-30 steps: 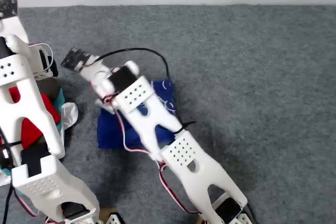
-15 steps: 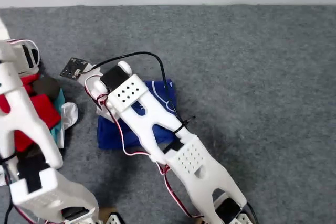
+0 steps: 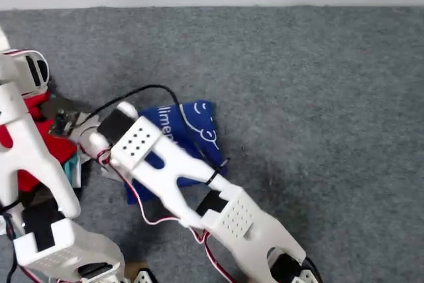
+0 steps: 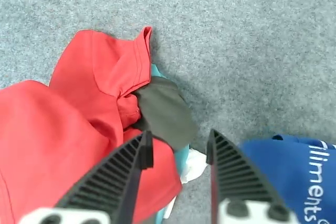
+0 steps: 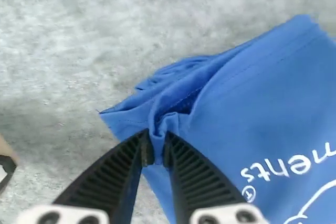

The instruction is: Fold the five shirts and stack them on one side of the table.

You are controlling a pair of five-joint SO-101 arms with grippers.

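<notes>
blue shirt (image 3: 189,124) (image 5: 252,124) (image 4: 294,166): lies flat on the table, left of the middle and nearer the edge where the arms stand; white print faces up; one corner is bunched into a raised fold.
right gripper (image 5: 155,153): closed on that bunched fold at the corner of the blue shirt; blue cloth is pinched between the two black ribbed fingers (image 5: 181,171), just above the table.
right arm (image 3: 179,170): reaches from the near edge of the table slantwise over the blue shirt toward the left edge and covers the shirt's middle in the high view.
black cable (image 3: 142,91): arcs from the right arm's wrist over the far side of the blue shirt.
red shirt (image 4: 63,124) (image 3: 26,180): crumpled, the largest piece of the pile at the left edge of the table, just beside the blue shirt.
dark grey shirt (image 4: 165,111): small bunched piece resting on the red shirt, on the side facing the blue shirt.
teal shirt (image 4: 181,161): a strip shows from under the red and dark grey cloth.
white shirt (image 4: 197,163): a small part shows on the table between the pile and the blue shirt.
left gripper (image 4: 178,148): fingers spread apart, holding nothing; hangs above the pile, over the dark grey shirt.
left arm (image 3: 30,157): stands along the left edge of the table, over the pile.
table (image 3: 318,97) (image 4: 252,35) (image 5: 63,51): covered with grey carpet.
</notes>
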